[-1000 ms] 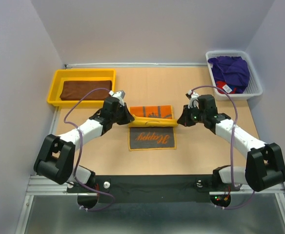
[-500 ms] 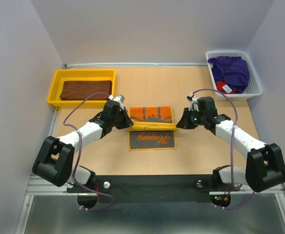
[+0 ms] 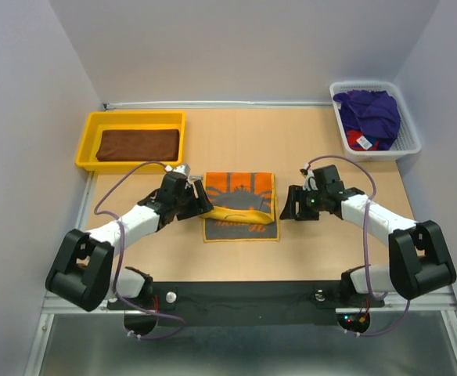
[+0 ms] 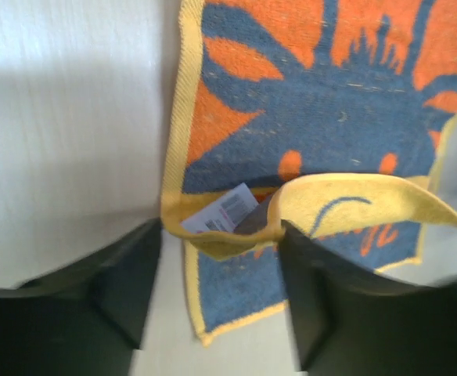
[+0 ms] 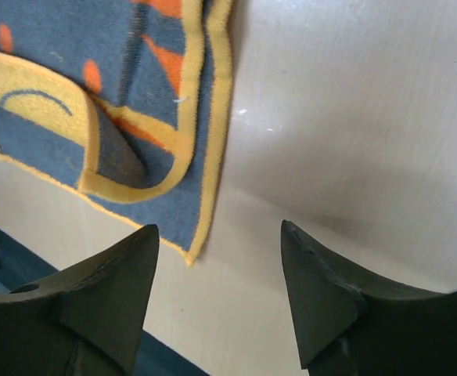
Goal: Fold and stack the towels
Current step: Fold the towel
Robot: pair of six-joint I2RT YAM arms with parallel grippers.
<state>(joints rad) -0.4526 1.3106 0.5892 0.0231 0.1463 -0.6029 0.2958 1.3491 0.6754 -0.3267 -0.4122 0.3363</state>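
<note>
Jaws spread, 4 towels (image 3: 240, 186), 1 tray (image 3: 131, 116), 1 basket (image 3: 410, 129)

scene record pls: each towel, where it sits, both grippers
orange towel: spread between the arms, loose raised fold across its middle, not folded flat
brown towel: folded, in yellow tray
purple towel: crumpled in white basket
red towel: under the purple one, same basket
left gripper: open, orange towel's left edge between its fingers
right gripper: open, just off its right edge
</note>
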